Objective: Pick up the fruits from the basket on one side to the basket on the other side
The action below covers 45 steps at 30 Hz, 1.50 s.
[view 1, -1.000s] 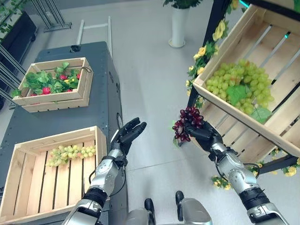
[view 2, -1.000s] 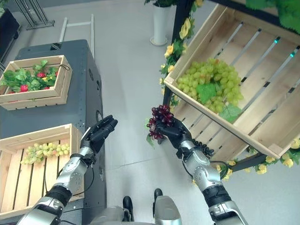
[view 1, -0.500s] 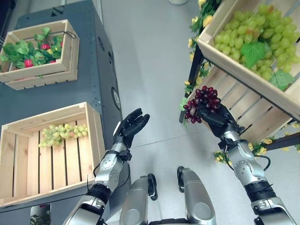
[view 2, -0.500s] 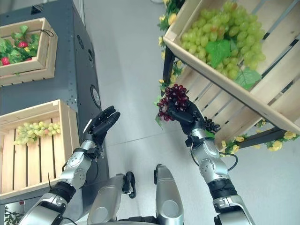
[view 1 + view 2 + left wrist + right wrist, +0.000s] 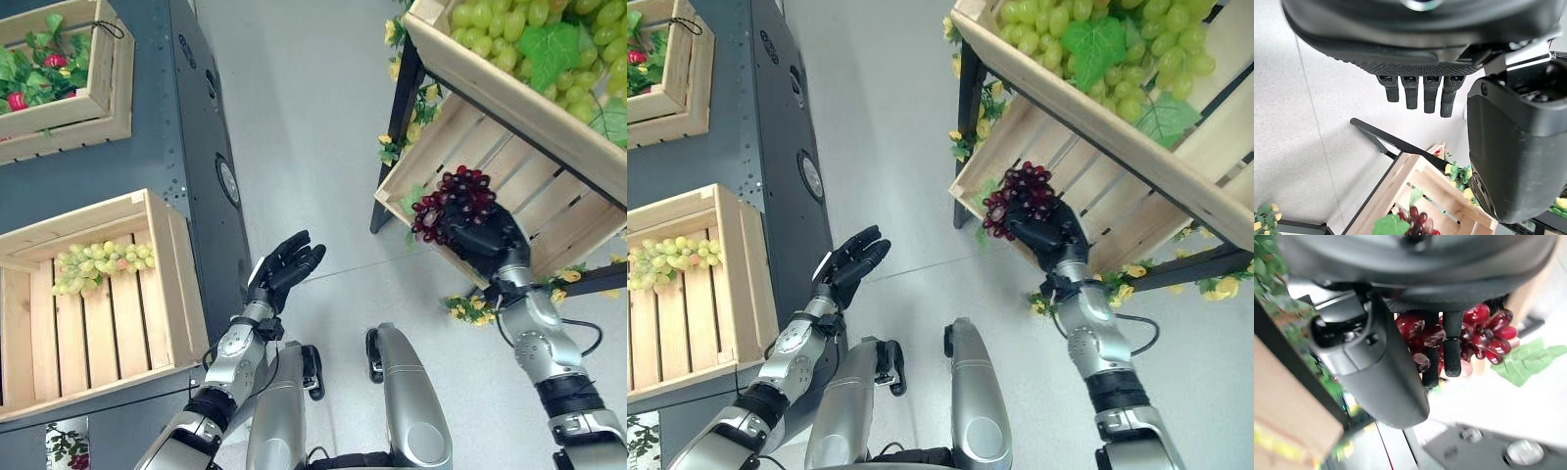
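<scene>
A: We have the bunch of dark red grapes (image 5: 457, 199) clenched in our right hand (image 5: 482, 238), fingers curled round it, lifted in front of the slatted wooden crate (image 5: 460, 147) on the lower shelf of the black stand.

B: And it belongs in the pale wooden slatted crate (image 5: 98, 294) on the lower shelf of the black stand, where 1 bunch of black grapes already lies.

A: So, as we judge it, we should carry the red bunch in low and level, keeping the grip firm so no berries shake loose, and clear that crate's near wall before we let go.

B: Our left hand (image 5: 284, 269) is empty, fingers straight and spread, palm raised between counter and stand. It could take the bunch in a handover.

A: The right forearm reaches forward, wrist bent toward the stand.
</scene>
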### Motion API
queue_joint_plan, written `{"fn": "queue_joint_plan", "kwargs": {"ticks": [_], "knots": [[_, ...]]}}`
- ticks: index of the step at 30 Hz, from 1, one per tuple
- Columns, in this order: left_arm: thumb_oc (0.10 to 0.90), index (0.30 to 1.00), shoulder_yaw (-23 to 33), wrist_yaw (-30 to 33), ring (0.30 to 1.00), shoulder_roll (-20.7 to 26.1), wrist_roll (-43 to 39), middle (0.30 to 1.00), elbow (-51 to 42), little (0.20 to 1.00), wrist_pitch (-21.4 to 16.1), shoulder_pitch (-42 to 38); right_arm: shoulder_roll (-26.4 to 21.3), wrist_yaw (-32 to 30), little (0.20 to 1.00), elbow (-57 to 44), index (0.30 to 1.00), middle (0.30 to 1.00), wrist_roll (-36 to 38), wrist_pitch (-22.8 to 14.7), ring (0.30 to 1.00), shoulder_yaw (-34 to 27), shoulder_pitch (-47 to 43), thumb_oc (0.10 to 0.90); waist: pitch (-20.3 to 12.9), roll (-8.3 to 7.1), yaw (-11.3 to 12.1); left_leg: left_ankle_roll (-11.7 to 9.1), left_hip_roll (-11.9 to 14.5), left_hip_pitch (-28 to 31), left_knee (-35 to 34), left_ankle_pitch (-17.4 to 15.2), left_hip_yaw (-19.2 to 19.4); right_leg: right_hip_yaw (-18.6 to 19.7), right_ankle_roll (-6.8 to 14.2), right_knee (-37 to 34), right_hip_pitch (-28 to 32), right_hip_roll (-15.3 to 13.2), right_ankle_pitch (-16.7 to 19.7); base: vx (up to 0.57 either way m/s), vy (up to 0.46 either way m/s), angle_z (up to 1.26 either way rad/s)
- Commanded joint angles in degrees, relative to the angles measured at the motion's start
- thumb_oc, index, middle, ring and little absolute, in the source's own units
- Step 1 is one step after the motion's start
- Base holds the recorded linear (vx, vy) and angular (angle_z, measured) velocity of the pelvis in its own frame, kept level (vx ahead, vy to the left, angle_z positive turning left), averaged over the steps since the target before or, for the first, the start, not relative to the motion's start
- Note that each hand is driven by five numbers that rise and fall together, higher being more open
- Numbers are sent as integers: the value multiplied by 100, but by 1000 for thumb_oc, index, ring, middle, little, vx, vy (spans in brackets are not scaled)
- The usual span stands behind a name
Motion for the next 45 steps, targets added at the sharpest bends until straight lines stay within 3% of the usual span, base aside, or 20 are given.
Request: {"fn": "queue_joint_plan", "kwargs": {"ticks": [1,10,15,25,26,27,35,45], "knots": [[800,900,-82,-37,900,97,-224,900,-830,900,-502,23,-623,-190,300,-167,300,300,286,-1116,300,-929,-894,400,-144,-43,92,276,-263,-49,145,-47,93,-173,-390,-36,429,99,214,-36,-27,-7],[800,900,-245,47,900,303,-309,900,-1051,900,-417,-55,-1531,-362,300,1201,300,300,470,-1078,300,-1055,-1383,400,-68,-34,225,275,-269,-361,325,11,53,-183,-394,103,142,124,246,-16,-9,-1],[800,900,-286,64,900,443,-378,900,-1161,900,-340,-104,-1752,-469,300,1695,300,300,482,-1020,300,-1016,-1524,400,-67,-25,307,274,-286,-450,345,28,25,-205,-391,143,54,99,255,-2,-33,2],[800,900,-439,9,900,589,-440,900,-1205,900,-336,-329,-1912,-1009,300,2520,300,300,-88,-309,300,-288,-2139,400,-66,42,483,294,-352,-694,240,58,-13,-280,-365,167,-232,6,314,-12,-18,2],[800,900,-453,20,900,573,-426,900,-1193,900,-328,-357,-1899,-1015,756,2645,756,756,-198,-211,756,-199,-2180,704,-66,49,501,298,-362,-674,220,37,-17,-284,-364,153,-215,1,302,0,0,0],[800,900,-460,24,900,570,-428,900,-1189,900,-335,-395,-1875,-1044,900,2726,900,900,-267,-142,900,-90,-2260,800,-66,60,510,309,-367,-722,226,50,-21,-290,-370,160,-263,-9,317,0,0,0],[800,900,-459,8,900,530,-467,900,-1069,900,-364,-568,-1756,-1056,900,2892,900,900,-759,188,900,398,-2640,800,-66,99,584,348,-397,-745,199,10,-25,-305,-386,215,-331,-46,267,-2,6,2],[800,900,-327,-129,900,471,-464,900,-995,900,-388,-431,-1507,-829,900,2240,900,900,-1076,84,900,689,-2606,800,-66,77,619,365,-431,-571,86,6,-51,-290,-380,153,-213,-52,266,15,17,4]]}}
